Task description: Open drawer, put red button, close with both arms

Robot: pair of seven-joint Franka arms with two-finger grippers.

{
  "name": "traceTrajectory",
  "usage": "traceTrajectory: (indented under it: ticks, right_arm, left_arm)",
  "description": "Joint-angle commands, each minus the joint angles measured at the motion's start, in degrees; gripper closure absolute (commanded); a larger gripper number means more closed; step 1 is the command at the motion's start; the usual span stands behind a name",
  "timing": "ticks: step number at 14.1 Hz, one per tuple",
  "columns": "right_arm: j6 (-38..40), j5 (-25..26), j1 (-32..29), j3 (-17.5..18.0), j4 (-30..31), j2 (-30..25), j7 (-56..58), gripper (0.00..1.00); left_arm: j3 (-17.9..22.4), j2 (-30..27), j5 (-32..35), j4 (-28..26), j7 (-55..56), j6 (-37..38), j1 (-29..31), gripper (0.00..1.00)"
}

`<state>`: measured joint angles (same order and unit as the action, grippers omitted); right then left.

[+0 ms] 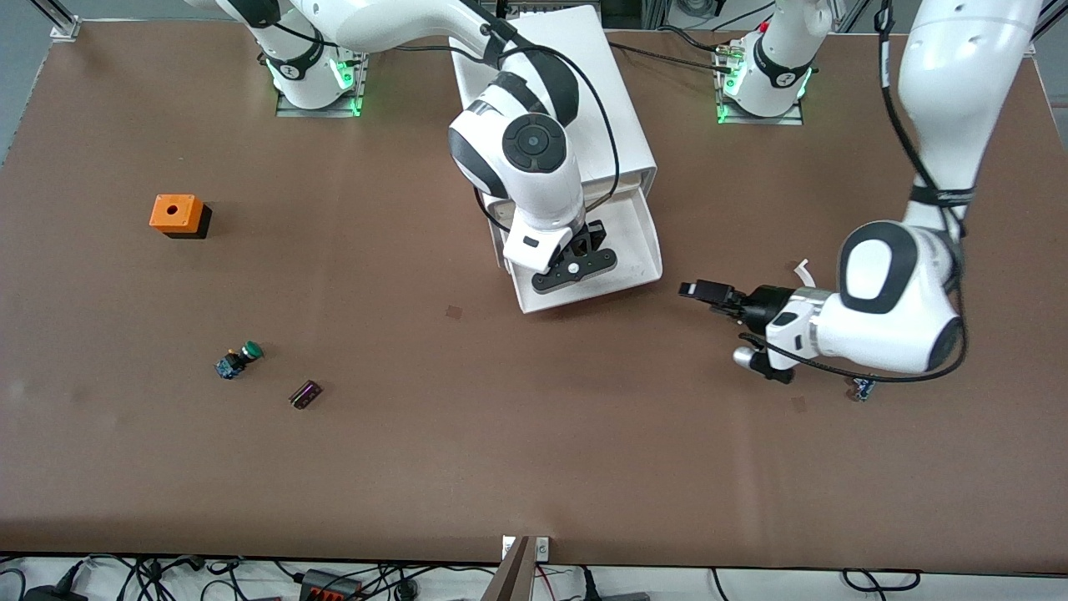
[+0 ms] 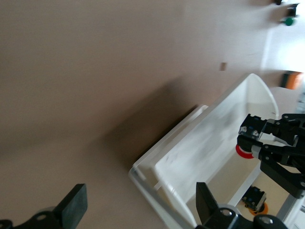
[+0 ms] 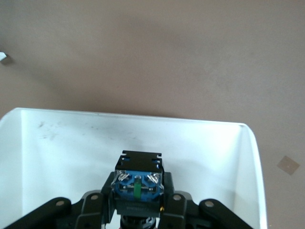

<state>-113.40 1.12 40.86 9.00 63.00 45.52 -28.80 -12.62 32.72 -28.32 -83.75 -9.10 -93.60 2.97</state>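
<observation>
Front view shows the boxy white cabinet (image 1: 576, 100) standing between the two arm bases, and it serves as landmark for all else. Its wide shallow white plastic tray drawer (image 1: 647, 242) is pulled out toward the front camera and stands open. The right arm's black two-finger gripper (image 1: 576, 265) hangs over the open drawer, just in front of the cabinet. Its fingers are closed on the red button (image 3: 137, 187), a small push button with red mushroom cap and black-and-blue body; the right wrist view shows the blue-and-black body clamped between the fingers above the drawer's white floor, and the left wrist view shows the red cap (image 2: 244, 151) under those fingers inside the drawer. Whether the button touches the drawer floor cannot be told.

The left arm's black two-finger gripper (image 1: 709, 294) is beside the drawer, toward the left arm's end of the table from the cabinet, high over the brown tabletop (image 1: 534, 434). Its fingers stand wide apart and hold nothing; one fingertip is close to the drawer's side wall.

Well away from the cabinet toward the right arm's end lie an orange box with black base (image 1: 178, 215), a green-capped push button (image 1: 239, 359) and a small dark rectangular block (image 1: 305, 394), the last two nearer the front camera
</observation>
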Motion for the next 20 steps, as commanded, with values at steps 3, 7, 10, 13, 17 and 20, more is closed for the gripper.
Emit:
traceTrajectory:
  ticks: [3, 7, 10, 13, 17, 20]
  right_arm:
    - [-0.2, 0.8, 0.7, -0.3, -0.5, 1.9, -1.6, 1.0]
    - [-0.9, 0.8, 0.7, -0.4, -0.8, 1.9, -2.1, 0.0]
    - [-0.6, 0.6, -1.6, -0.7, -1.3, -0.2, -3.8, 0.0]
    - [0.2, 0.7, -7.0, -0.7, -1.8, -3.0, -3.7, 0.0]
    - [5.0, 1.1, -16.8, -1.4, -1.6, -4.4, -1.6, 0.0]
    - [11.1, 1.1, -24.0, -1.4, -1.6, -5.4, 5.8, 0.0]
  left_arm:
    - [-1.0, -1.9, 18.5, 7.0, 10.3, 6.6, -1.2, 0.0]
    - [-1.2, -2.6, 28.2, 7.2, 9.7, 6.7, -2.3, 0.0]
    - [-0.8, -1.8, 29.2, 10.6, 9.2, 6.1, -2.4, 0.0]
    - [-0.8, -1.3, 30.3, 11.1, 7.3, 2.7, -2.5, 0.0]
    - [-0.8, -0.4, 30.4, 8.7, 24.2, -6.1, -7.7, 0.0]
    - [-0.8, 2.3, 30.4, 8.2, 41.8, -14.0, -13.4, 0.0]
